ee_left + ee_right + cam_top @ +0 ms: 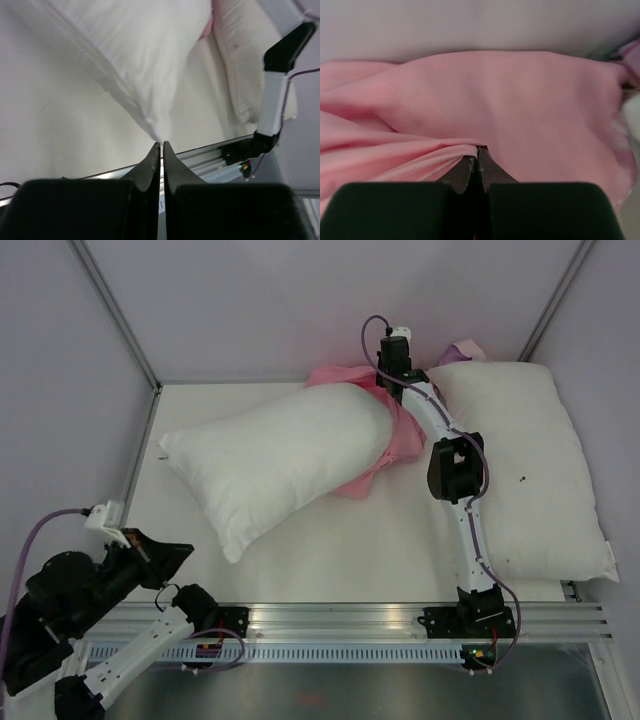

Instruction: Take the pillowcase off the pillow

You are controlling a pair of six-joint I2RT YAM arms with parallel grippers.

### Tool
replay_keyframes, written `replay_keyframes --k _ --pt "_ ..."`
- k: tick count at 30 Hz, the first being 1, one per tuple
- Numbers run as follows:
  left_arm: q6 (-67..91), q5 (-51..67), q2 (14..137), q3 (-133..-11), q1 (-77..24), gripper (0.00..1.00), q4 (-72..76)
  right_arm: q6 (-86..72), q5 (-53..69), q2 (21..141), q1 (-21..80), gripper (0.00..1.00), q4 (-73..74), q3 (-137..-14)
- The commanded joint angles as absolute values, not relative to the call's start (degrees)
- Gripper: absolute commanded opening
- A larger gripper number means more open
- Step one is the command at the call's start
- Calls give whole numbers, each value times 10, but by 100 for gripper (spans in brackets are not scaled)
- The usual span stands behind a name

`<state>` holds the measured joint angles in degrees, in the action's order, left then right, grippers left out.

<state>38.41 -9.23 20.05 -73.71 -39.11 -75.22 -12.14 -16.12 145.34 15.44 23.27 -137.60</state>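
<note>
White tabletop (pixel 380 540), plump pillow (pixel 270 455), crumpled pink pillowcase (pixel 530 100)

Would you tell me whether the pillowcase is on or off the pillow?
Mostly off: the pillowcase bunches around one end of the pillow, the rest bare.

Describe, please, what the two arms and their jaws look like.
The left arm and right arm have white links between bulky black joints. A purple cable runs to each wrist. The jaws are black, tapering to thin tips.
</note>
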Motion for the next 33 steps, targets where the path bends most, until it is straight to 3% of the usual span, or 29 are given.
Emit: replay_keyframes --k 1,5,9,11,12,13,14,17,19,20,24,28,30,33 --pt "438 -147 143 -830 -394 2 -882 -126 -308 1491 62 0 179 -1426" --pt "451 -133 129 -846 -395 2 -882 -134 -247 1470 41 1 218 -1403" --pt "430 -41 158 -758 -396 2 -818 -134 -182 1344 54 64 208 -1282" --pt "404 8 166 -696 -396 2 -731 -147 -152 1296 69 76 200 -1200" --pt "399 39 185 -679 -396 3 -707 -149 -140 1251 77 88 202 -1156" --pt "391 51 200 -662 -396 8 -680 -150 -141 1231 96 93 206 -1136" --pt "388 67 216 -634 -396 26 -639 -154 -143 1210 106 98 209 -1116" --pt "411 18 291 -611 -396 63 -611 -153 -137 1132 148 98 219 -1036" --pt "458 -38 337 -605 -396 77 -603 -177 -121 1071 165 98 222 -969" --pt "467 -79 351 -594 -395 99 -593 -185 -102 1047 166 98 214 -941" --pt "508 -186 418 -590 -395 100 -573 -233 -47 920 168 98 146 -791" --pt "524 -230 495 -574 -382 100 -538 -252 -3 861 178 98 123 -716" --pt "510 -208 546 -563 -359 100 -515 -258 17 834 184 98 104 -678" --pt "473 -87 584 -506 -240 100 -421 -263 22 805 185 98 75 -632"
